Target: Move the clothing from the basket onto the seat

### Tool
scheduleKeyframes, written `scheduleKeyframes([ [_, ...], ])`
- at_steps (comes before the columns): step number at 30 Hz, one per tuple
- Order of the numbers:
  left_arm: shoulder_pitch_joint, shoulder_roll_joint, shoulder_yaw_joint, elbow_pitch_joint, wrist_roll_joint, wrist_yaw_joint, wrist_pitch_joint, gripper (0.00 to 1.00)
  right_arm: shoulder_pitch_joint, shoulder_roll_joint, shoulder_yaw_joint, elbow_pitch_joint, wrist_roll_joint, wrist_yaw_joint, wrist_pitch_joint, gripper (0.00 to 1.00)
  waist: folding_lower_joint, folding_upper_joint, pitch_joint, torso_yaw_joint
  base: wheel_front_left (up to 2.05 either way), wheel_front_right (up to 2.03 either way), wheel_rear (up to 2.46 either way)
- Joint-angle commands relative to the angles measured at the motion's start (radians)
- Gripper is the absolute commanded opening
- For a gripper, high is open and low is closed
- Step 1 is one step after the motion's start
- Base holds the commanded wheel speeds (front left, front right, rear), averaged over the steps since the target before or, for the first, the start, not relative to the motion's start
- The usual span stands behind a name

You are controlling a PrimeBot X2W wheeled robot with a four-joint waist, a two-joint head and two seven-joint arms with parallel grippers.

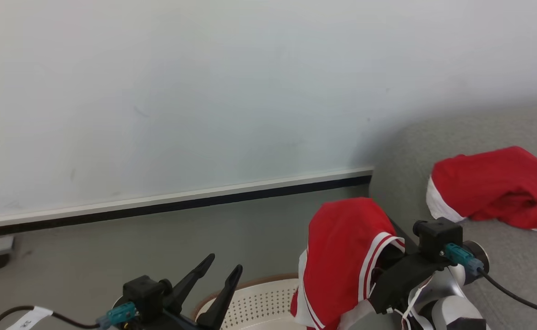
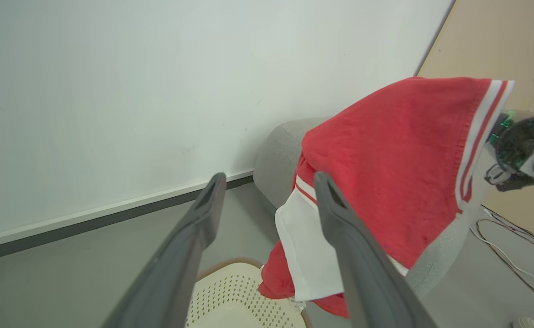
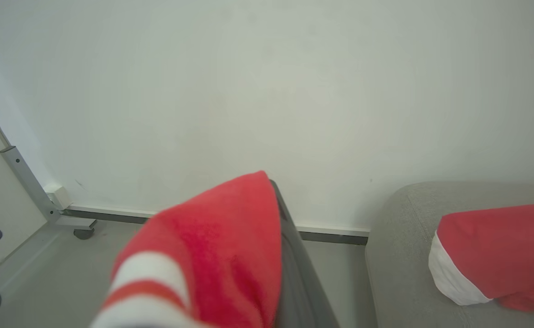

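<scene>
Clothing (image 3: pixel 212 255) over right fingers (image 3: pixel 294 282)

All three views face the wall (image 1: pixel 158 91), sharing the seat (image 1: pixel 516 256).

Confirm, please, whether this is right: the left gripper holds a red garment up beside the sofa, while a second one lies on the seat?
Not quite: the head view shows the right gripper holding the red garment; the left gripper is open and empty. The second garment does lie on the sofa.
</scene>
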Motion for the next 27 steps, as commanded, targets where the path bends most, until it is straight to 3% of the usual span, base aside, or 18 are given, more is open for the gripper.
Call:
scheduleKeyframes([
  [1, 0.017, 0.006, 0.004, -0.003, 0.001, 0.004, -0.010, 1.00, 0.010, -0.009, -0.001, -0.011, -0.002, 0.000, 0.004, 0.00, 0.0000, 0.0000, 0.019, -0.044, 0.00, 0.00, 0.00],
  [19, 0.029, 0.010, 0.034, -0.073, 0.032, 0.019, -0.016, 1.00, 0.028, -0.021, 0.010, -0.117, -0.002, 0.000, 0.048, 0.00, 0.0000, 0.0000, 0.094, -0.406, 0.00, 0.00, 0.00],
  [22, 0.023, 0.014, 0.027, -0.072, 0.039, 0.019, -0.008, 1.00, 0.034, -0.020, 0.010, -0.121, -0.004, 0.000, 0.046, 0.00, 0.0000, 0.0000, 0.106, -0.454, 0.00, 0.00, 0.00],
  [27, -0.025, 0.016, -0.007, -0.062, 0.053, -0.008, 0.027, 1.00, 0.066, -0.002, -0.045, -0.142, -0.022, 0.000, 0.028, 0.00, 0.0000, 0.0000, 0.143, -0.472, 0.00, 0.00, 0.00],
])
